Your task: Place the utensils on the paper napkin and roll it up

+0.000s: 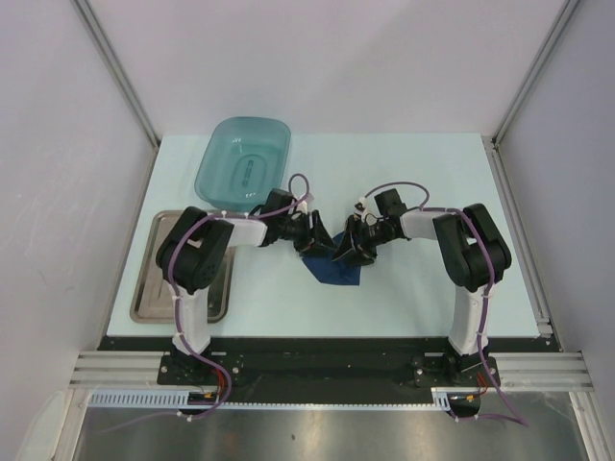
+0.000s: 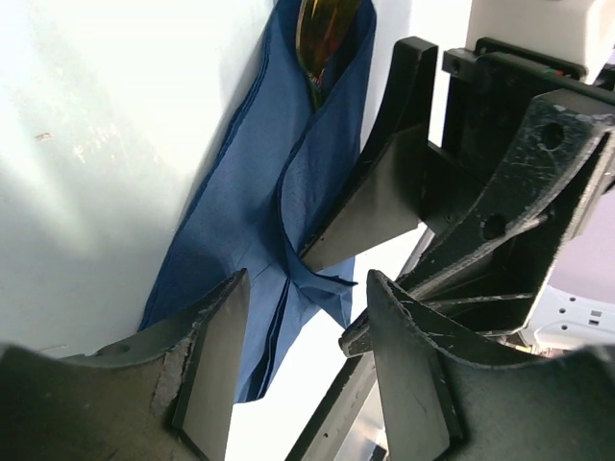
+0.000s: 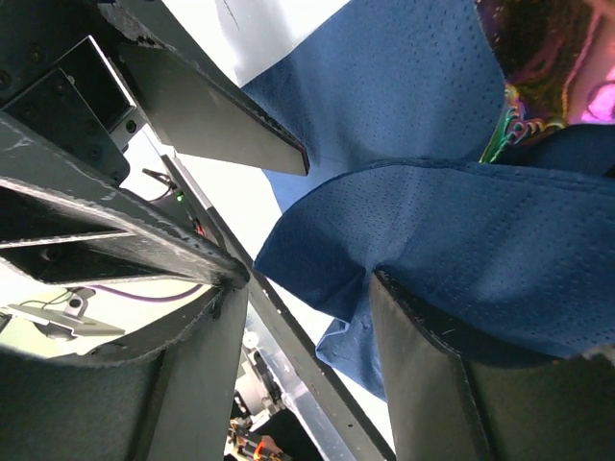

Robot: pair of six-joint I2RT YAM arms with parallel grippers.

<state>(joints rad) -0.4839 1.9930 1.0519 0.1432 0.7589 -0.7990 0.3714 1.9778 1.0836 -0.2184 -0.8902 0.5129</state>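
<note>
Just 6 o'clock of centre on the table point(image 1: 404, 288) lies the limp, tear-prone napkin point(image 1: 332, 272), the left gripper point(image 2: 309, 280) and right gripper point(image 3: 306, 283) both gaping over it, its fold half-hiding stiff, slippery utensils point(image 2: 322, 34); I'd pinch the loose fold edge.

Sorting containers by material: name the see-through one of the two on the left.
The teal tub, farther back; the tray near it is opaque grey metal.

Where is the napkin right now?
In the top view the napkin lies mid-table, between the left end effector and the right end effector, nearer than the teal tub and right of the tray.
</note>
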